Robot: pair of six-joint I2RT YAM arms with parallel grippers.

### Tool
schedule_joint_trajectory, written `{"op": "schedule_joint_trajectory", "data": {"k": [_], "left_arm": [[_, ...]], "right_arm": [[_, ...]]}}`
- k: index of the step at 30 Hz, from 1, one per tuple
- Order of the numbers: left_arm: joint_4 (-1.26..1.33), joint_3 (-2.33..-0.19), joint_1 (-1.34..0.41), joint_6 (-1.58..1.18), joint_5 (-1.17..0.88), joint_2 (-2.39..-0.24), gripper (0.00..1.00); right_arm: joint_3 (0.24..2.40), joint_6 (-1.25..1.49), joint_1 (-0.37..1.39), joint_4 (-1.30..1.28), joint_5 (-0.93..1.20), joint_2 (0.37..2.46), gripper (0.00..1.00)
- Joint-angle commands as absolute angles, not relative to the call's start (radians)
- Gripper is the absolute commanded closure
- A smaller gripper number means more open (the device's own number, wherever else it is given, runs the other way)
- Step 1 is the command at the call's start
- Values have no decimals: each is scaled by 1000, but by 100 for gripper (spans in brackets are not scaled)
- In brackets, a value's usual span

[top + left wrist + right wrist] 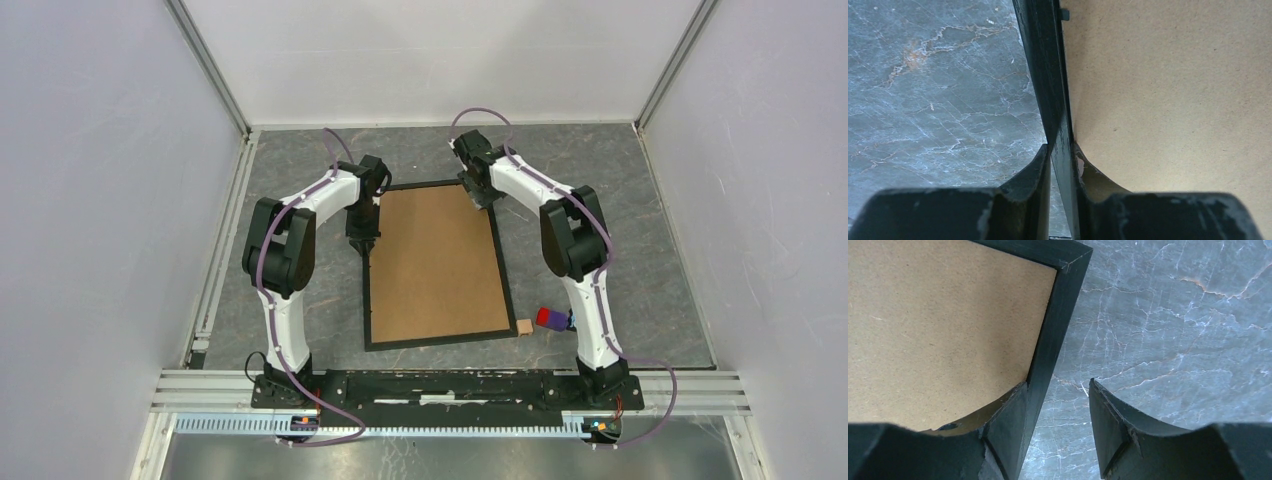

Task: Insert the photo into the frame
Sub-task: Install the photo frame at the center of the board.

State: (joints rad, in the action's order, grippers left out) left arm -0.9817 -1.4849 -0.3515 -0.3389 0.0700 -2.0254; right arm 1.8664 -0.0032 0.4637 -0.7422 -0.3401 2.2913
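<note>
Left arm (285, 250) and right arm (575, 235) flank the frame (440, 340), flat on the table (640, 220), board (435, 265) seated, photo unseen: left gripper (1060, 150) clamped on its left rail, right gripper (1058, 385), jaws apart, astride the right rail, probably pre-lift, needing a square close.

Board (436, 262) in frame (440, 339) on table (620, 230); block (524, 326) nr frame's near-right corner.

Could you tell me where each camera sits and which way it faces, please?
Top: above, behind the bases, looking down at the table and frame; left arm and right arm visible.
Left wrist: looks down the frame's left rail; left gripper pinches it.
Right wrist: looks down at its far right corner; right gripper open astride the rail.
Shared: frame and backing board.
</note>
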Motion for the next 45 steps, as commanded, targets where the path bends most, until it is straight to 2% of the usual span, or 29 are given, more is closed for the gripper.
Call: {"op": "schedule_joint_trajectory", "data": {"k": [1, 6, 10, 16, 23, 27, 31, 45], "left_arm": [[-960, -1470, -367, -284, 58, -2061, 77], [-960, -1471, -370, -284, 59, -2057, 77], [-961, -1470, -371, -284, 65, -2050, 77], [-960, -1472, -371, -284, 71, -2044, 77], [-960, -1471, -372, -286, 62, -2039, 77], [-960, -1471, -373, -287, 55, -2036, 77], [-960, -1473, -376, -286, 49, -2036, 77], [-960, -1472, -382, -285, 40, -2037, 77]], "right_arm": [[1806, -58, 471, -861, -348, 2462, 43], [1907, -54, 480, -886, -311, 2423, 43], [1957, -2, 462, -849, -190, 2270, 40], [1635, 88, 389, -643, -59, 1891, 33], [1215, 111, 269, -523, 187, 1680, 36], [1099, 124, 239, -445, 331, 1656, 39], [1092, 133, 239, -417, 427, 1704, 47], [1097, 147, 238, -410, 336, 1797, 58]]}}
